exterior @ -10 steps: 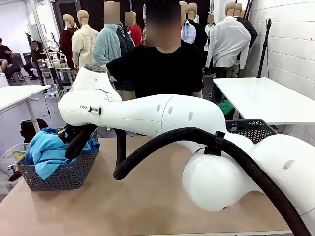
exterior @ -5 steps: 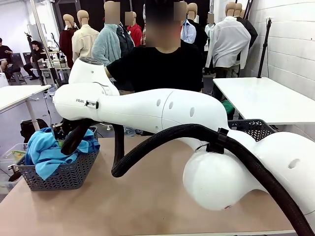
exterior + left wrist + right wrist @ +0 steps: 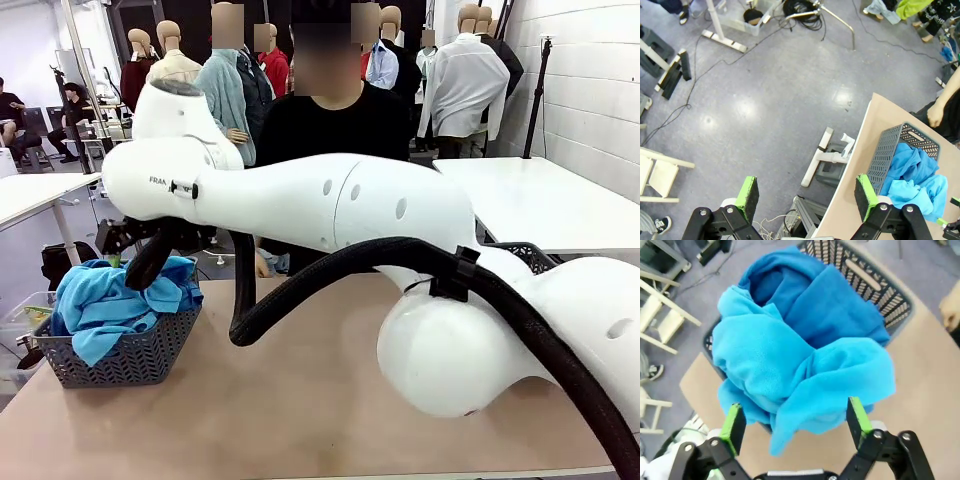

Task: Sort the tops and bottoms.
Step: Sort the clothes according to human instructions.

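From the right wrist view I read the right gripper (image 3: 795, 422) as released, its green pads (image 3: 733, 422) spread wide with nothing between them; the tops (image 3: 800, 350) lie directly beyond the fingertips, below the jaws and not touching either pad. The tops fill a grey basket (image 3: 880, 287) of perforated plastic; the heap rises above its rim and one turquoise fold hangs over the near wall. The fabric is soft and creased; medium blue pieces lie toward the far side of the basket, bright turquoise pieces on the near side. In the front view the basket (image 3: 130, 355) stands at the table's (image 3: 280, 420) left end, with the tops (image 3: 105, 305) mounded in it; the right arm (image 3: 300, 205) reaches across from the right to above it. A second dark basket (image 3: 525, 255) sits at the right, behind the arm; I cannot tell its contents. From the left wrist view the left gripper (image 3: 805, 197) is released, empty, held off the table edge above the floor (image 3: 765, 100); the grey basket (image 3: 890, 150) with the tops (image 3: 915, 175) lies beside its right pad, apart from it.
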